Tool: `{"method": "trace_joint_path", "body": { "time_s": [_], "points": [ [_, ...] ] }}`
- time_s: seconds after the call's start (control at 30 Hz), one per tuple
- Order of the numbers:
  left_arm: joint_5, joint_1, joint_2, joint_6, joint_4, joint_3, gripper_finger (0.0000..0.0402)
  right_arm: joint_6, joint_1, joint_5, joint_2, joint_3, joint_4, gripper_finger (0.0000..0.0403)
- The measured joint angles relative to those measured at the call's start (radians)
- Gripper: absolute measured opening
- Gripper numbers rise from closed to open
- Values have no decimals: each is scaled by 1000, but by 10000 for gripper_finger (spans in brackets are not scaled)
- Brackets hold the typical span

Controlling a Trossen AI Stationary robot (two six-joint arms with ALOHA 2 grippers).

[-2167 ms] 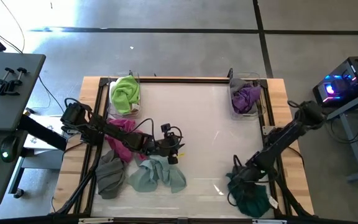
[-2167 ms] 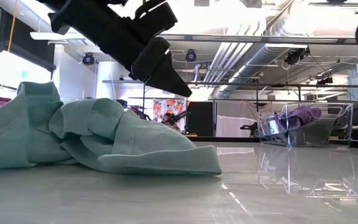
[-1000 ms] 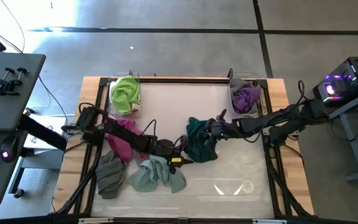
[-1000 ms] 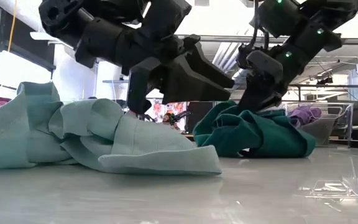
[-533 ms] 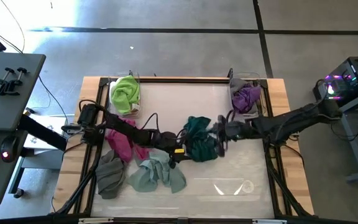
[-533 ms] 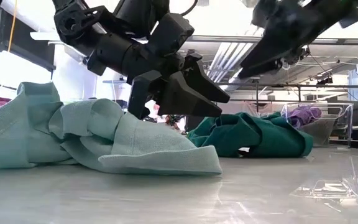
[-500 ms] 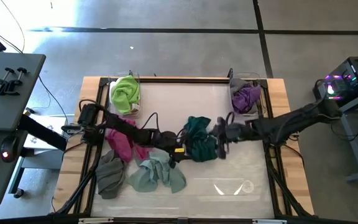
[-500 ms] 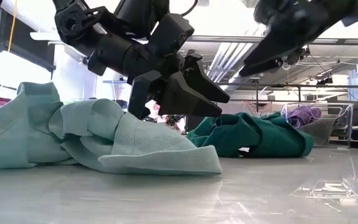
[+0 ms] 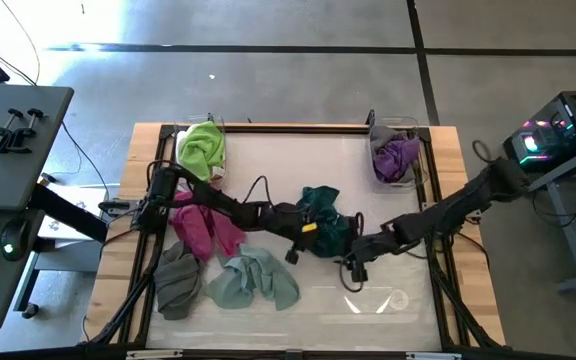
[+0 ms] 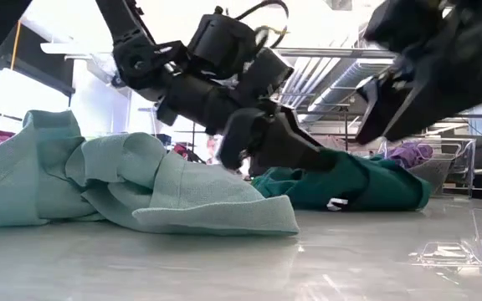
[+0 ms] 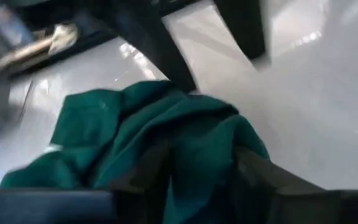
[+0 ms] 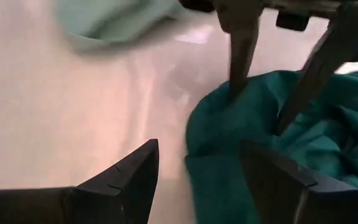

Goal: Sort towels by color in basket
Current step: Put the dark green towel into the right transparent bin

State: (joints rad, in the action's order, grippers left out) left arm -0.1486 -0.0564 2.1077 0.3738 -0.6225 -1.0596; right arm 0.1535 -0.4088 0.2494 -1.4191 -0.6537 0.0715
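The dark green towel [image 9: 325, 213] lies crumpled in the middle of the table. My left gripper [image 9: 308, 232] is open and comes down on the side of the towel nearest the table's left edge; in the left wrist view the towel [image 11: 166, 130] fills the space between its fingers. My right gripper [image 9: 351, 268] is open and hovers just nearer the table's near edge than the towel [image 12: 272, 130], touching nothing. The mint towel [image 9: 253, 280], grey-brown towel [image 9: 178, 280] and magenta towel [image 9: 198, 228] lie crumpled near the left side. My left gripper stands open on the dark green towel's crumpled top [image 12: 253, 102], slanting down from the table's left. Both fingertips [image 12: 236, 87] are set among the folds, with a ridge of cloth between them. The towel lies in a heap on the table.
A clear bin at the far left holds the lime green towel [image 9: 201, 150]. A clear bin at the far right holds the purple towel [image 9: 396, 158]. A clear flat plastic piece [image 9: 378, 300] lies near the near right edge. Bare table spreads between the bins.
My right gripper let go of the dark green towel in the middle of the table, rose, and drew back toward the near edge. The towel settled into a heap. My left gripper moved right and toward the far edge, then came down onto the towel with fingers open.
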Motion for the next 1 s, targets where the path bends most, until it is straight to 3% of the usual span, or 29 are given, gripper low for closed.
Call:
{"method": "trace_joint_path", "body": {
  "time_s": [0.2, 0.3, 0.47, 0.63, 0.83, 0.93, 1.0],
  "points": [
    [-6, 41, -1, -279, 29, -14, 17, -42, 3, 161, -106, 0, -91, 220],
    [-54, 53, -3, -391, 26, -13, 10, -32, 3, 267, -136, 0, -103, 220],
    [-103, 52, -11, -440, 21, -13, 3, -5, 36, 295, -182, -1, -105, 200],
    [-114, 39, -36, -360, 34, -14, 22, 33, 97, 259, -228, 0, -102, 124],
    [-118, -3, -109, -36, 155, -15, 91, 69, 161, 210, -251, 0, -106, 16],
    [-51, -29, -138, 111, 263, -14, 131, 79, 186, 199, -237, 32, -155, 14],
    [34, -56, -149, 224, 307, -14, 152, 107, 216, 133, -219, 81, -255, 20]
  ]
}}
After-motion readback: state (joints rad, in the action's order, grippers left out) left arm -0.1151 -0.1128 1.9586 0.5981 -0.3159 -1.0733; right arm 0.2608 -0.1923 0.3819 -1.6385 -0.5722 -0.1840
